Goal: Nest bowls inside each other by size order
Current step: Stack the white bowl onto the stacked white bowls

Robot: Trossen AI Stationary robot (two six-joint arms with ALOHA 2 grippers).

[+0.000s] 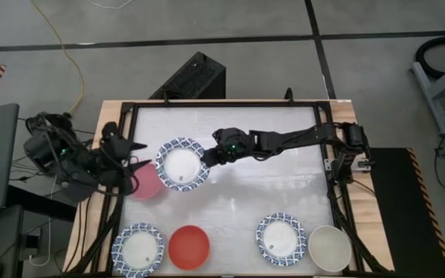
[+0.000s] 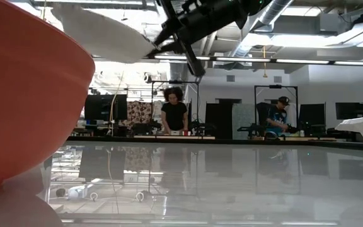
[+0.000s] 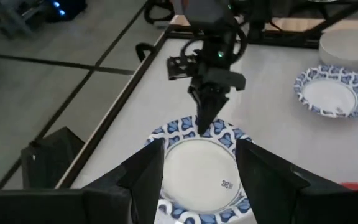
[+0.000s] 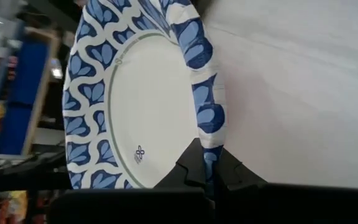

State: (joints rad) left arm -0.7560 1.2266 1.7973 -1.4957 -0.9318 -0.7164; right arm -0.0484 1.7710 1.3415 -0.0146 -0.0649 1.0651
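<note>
My right gripper [image 1: 205,158] is shut on the rim of a blue-and-white patterned bowl [image 1: 181,164] at the table's far left. The low view shows this bowl's white underside [image 2: 99,34] up in the air. My left gripper [image 3: 197,180] is open and holds nothing. It stands just left of that bowl, over a small pink bowl [image 1: 144,183] that rests on the table. A blue-and-white bowl [image 1: 137,249], a red bowl [image 1: 188,247], another blue-and-white bowl [image 1: 282,238] and a cream-white bowl [image 1: 330,247] stand along the near edge. My right gripper pinches the bowl's patterned rim [image 4: 209,134] on the side toward the table's right, one finger on the inner face and one on the outer face. The fingers [image 3: 205,115] come slanting down from the table's right. The bowl is lifted clear of the table and tilted.
The middle of the white table top [image 1: 269,193] is bare. A black frame [image 1: 338,193] runs round the table. A black box [image 1: 191,77] lies on the floor beyond the far edge. People stand at benches in the room behind [image 2: 174,113].
</note>
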